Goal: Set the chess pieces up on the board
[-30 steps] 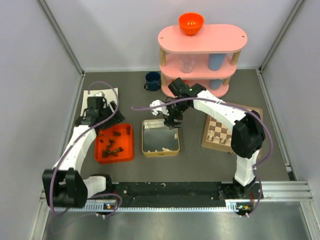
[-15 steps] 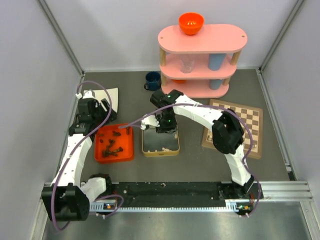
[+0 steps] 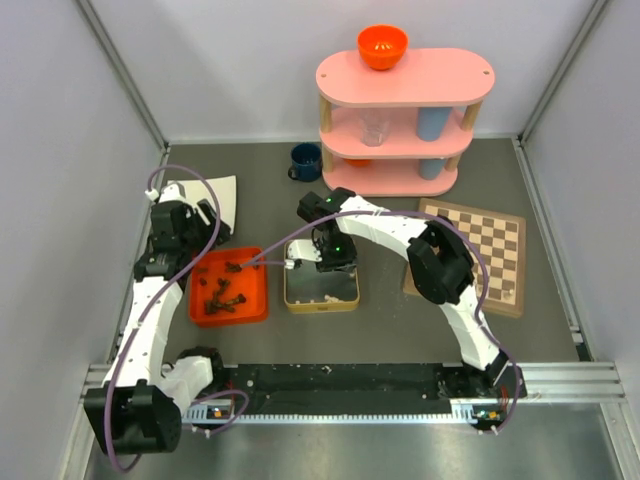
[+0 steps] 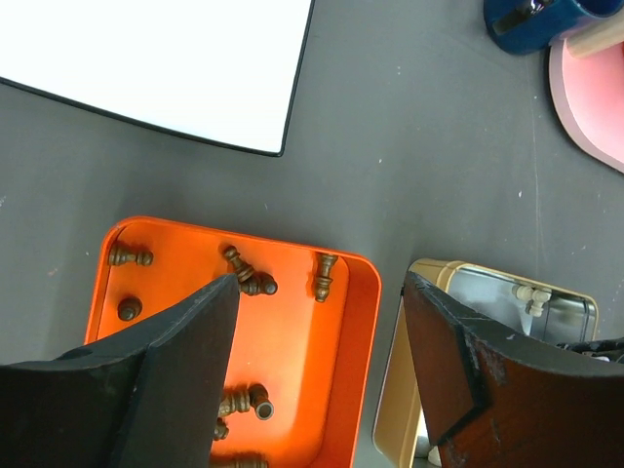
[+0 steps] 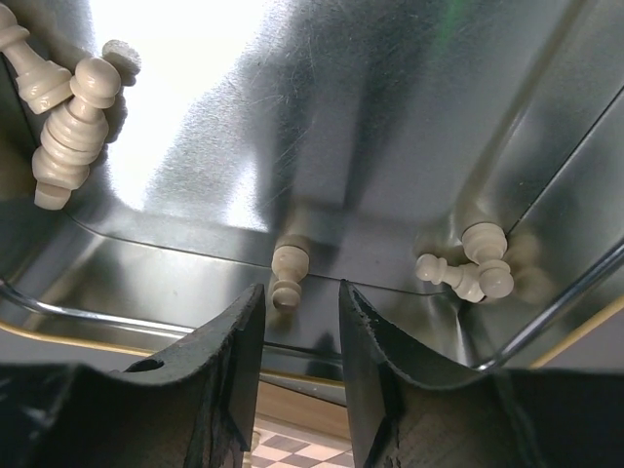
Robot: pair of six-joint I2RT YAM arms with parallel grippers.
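Cream pawn (on its side) in tin, between right hand fingertips; hand mostly closed, gripping nothing

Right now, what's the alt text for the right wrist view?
The right gripper, jaws nearly together, points at a cream pawn lying in the silver tin. More cream pieces lie to either side.

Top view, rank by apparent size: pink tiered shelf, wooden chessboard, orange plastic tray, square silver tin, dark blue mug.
1. pink tiered shelf
2. wooden chessboard
3. orange plastic tray, square silver tin: alike, tied
4. dark blue mug
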